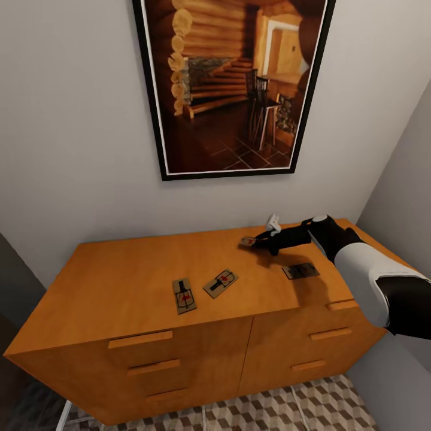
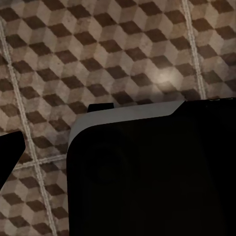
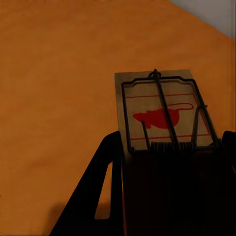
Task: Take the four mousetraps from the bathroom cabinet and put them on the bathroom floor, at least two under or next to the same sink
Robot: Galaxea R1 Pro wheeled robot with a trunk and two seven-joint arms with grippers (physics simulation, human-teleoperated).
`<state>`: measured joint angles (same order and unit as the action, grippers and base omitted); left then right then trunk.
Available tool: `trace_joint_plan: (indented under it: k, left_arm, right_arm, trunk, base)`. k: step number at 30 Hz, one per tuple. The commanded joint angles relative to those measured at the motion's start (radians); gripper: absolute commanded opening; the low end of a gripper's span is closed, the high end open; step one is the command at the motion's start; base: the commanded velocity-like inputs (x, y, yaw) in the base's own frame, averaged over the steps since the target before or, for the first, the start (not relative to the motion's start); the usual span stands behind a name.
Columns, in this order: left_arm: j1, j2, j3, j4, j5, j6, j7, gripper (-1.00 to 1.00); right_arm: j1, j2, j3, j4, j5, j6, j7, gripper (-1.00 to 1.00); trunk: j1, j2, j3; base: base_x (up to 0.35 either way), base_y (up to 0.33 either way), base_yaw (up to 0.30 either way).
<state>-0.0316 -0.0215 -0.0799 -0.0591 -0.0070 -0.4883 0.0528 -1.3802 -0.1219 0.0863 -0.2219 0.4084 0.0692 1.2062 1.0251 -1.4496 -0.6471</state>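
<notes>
The right end effector (image 1: pixel 256 241) grips one mousetrap (image 3: pixel 160 113) between its fingers near the back edge of the cabinet (image 1: pixel 137 281) top. Three more mousetraps lie there: two near the front (image 1: pixel 184 295) (image 1: pixel 220 283), one to the right (image 1: pixel 300 271). The left end effector's state probably cannot be told; cube-patterned bathroom floor (image 2: pixel 98 54) lies beneath.

I count four mousetraps: one (image 1: pixel 184 295) and a second (image 1: pixel 220 282) near the front of the one cabinet (image 1: pixel 120 281), a third (image 1: pixel 300 271) further right, and a fourth (image 1: pixel 248 242) at my right gripper (image 1: pixel 258 240). The cabinet front shows six drawer handles. One framed picture (image 1: pixel 230 84) hangs above.
</notes>
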Motion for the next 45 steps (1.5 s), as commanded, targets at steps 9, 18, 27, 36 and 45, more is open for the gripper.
trace_joint_plan:
  k: [9,18,27,36,45]
  left_arm:
    - [-0.001,0.000,-0.008,0.001,-0.001,-0.003,0.006,1.00]
    - [-0.001,0.000,-0.008,0.001,-0.001,-0.004,0.006,1.00]
    - [-0.001,0.000,-0.008,0.001,-0.001,-0.004,0.006,1.00]
    - [-0.001,0.000,-0.008,0.001,-0.001,-0.004,0.006,1.00]
    - [-0.001,0.001,-0.008,0.001,-0.001,-0.004,0.006,1.00]
  right_arm:
    - [0.000,0.001,0.008,-0.014,-0.006,0.051,0.006,-1.00]
    - [0.000,0.002,0.008,-0.061,-0.006,0.133,0.005,-1.00]
    - [0.000,0.001,0.010,-0.142,-0.006,0.269,0.005,-1.00]
    - [0.000,0.000,0.011,-0.150,-0.005,0.332,0.005,-1.00]
    - [0.000,0.002,0.012,-0.151,-0.005,0.369,0.005,-1.00]
  trunk:
    - [0.000,0.000,-0.001]
    - [0.000,0.000,-0.001]
    - [0.000,0.000,-0.001]
    - [0.000,0.000,-0.001]
    - [0.000,0.000,-0.001]
  base:
    - [0.000,0.000,0.000]
    - [0.000,0.000,0.000]
    - [0.000,0.000,0.000]
    - [-0.189,0.000,0.000]
    - [-0.329,0.000,0.000]
